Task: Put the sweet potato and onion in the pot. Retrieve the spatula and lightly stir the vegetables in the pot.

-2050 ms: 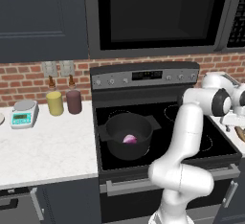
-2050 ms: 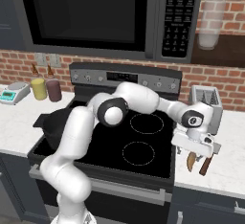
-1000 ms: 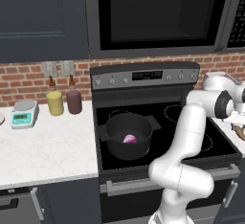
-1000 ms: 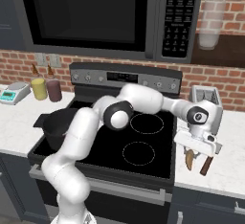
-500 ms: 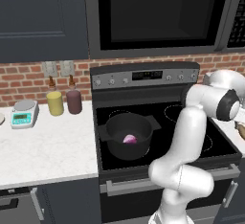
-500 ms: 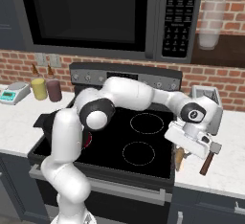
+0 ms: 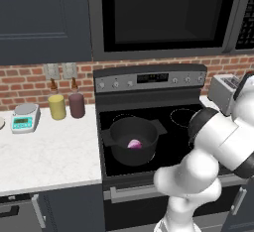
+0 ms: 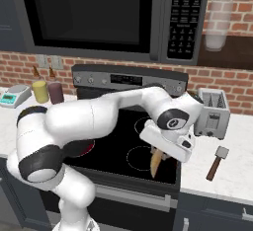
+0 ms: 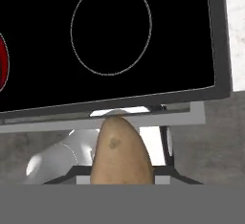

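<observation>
Sweet potato (image 8: 156, 163), tan-orange and oblong with a small dark blemish, hangs at lower centre of the right base view, clamped in the gripper (image 8: 159, 157) above the black stovetop's (image 8: 123, 148) front edge. Pink-purple onion (image 7: 134, 144) sits inside the dark pot (image 7: 133, 139), centre of the left base view. Spatula (image 8: 216, 163) lies on the white counter (image 8: 232, 161), right; red brick backs the range.

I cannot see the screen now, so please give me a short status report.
Gripper shut on the sweet potato, above the stove's front right. Onion in the pot. Spatula on the right counter. Nothing blocking.
</observation>
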